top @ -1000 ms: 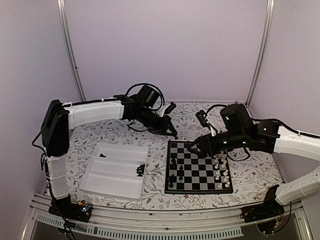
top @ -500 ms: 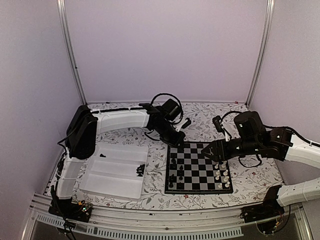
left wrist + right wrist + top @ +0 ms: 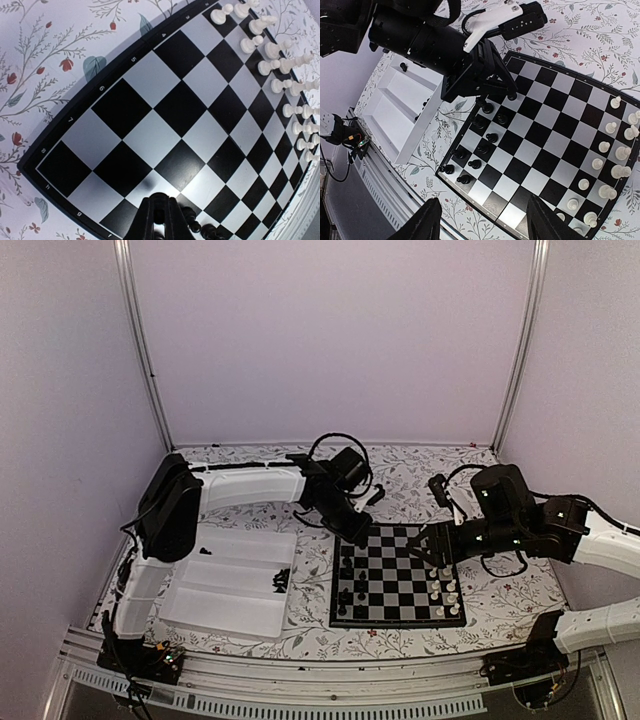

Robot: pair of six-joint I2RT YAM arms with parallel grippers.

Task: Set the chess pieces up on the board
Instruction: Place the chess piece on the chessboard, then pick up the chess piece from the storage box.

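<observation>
The chequered board (image 3: 395,585) lies at centre right. Several black chess pieces (image 3: 350,585) stand in its two left columns, also seen in the right wrist view (image 3: 480,145). My left gripper (image 3: 360,537) hangs over the board's far-left corner, shut on a small black chess piece (image 3: 159,212). Its fingertips meet at the bottom of the left wrist view (image 3: 159,200), above the board (image 3: 165,110). My right gripper (image 3: 425,550) hovers over the board's far-right part, open and holding nothing (image 3: 487,220). It looks down on the left gripper (image 3: 511,94).
White pieces (image 3: 445,590) stand in the board's two right columns (image 3: 280,65). A white shallow tray (image 3: 225,585) lies left of the board, with loose black pieces (image 3: 281,580) at its right edge. The cloth is floral; metal posts stand at the back corners.
My left arm has come down to the board's far-left corner. My right gripper has drawn back to the right, still open.
</observation>
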